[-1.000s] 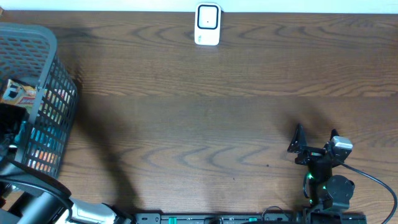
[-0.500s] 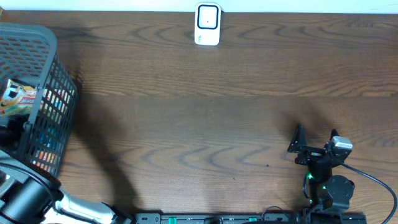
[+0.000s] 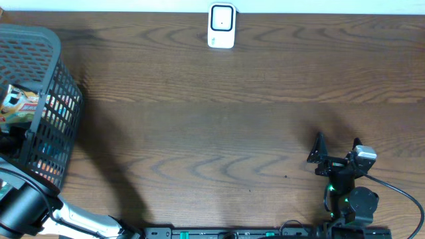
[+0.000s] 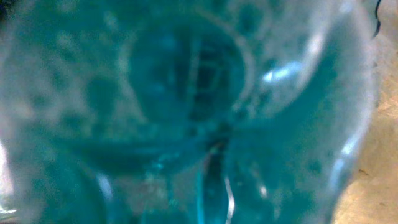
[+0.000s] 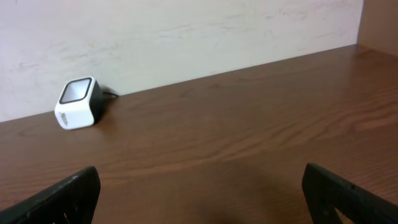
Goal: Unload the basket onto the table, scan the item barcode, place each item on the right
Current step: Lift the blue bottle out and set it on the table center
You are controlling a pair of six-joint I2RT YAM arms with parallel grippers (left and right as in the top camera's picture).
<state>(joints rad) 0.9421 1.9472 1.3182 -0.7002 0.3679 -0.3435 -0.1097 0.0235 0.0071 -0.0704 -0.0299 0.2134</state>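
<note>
A white barcode scanner [image 3: 221, 26] stands at the table's far edge, also seen in the right wrist view as the scanner [image 5: 79, 102] by the wall. My left arm [image 3: 26, 209] reaches into the grey basket [image 3: 63, 99] at the far left. A blurred teal, see-through item [image 4: 186, 112] fills the left wrist view, pressed close to the camera; the left fingers are hidden behind it. My right gripper [image 3: 317, 158] rests low at the right front, and in its wrist view the gripper [image 5: 202, 186] is open with only bare table between the fingers.
The basket holds several packaged goods, among them an orange and white packet [image 3: 16, 103]. The brown wooden table [image 3: 219, 126] stretches between basket and right arm. A pale wall [image 5: 186, 31] runs behind the scanner.
The left arm has shifted down-left in the overhead view, uncovering more of the orange packet. The right arm has not moved.
</note>
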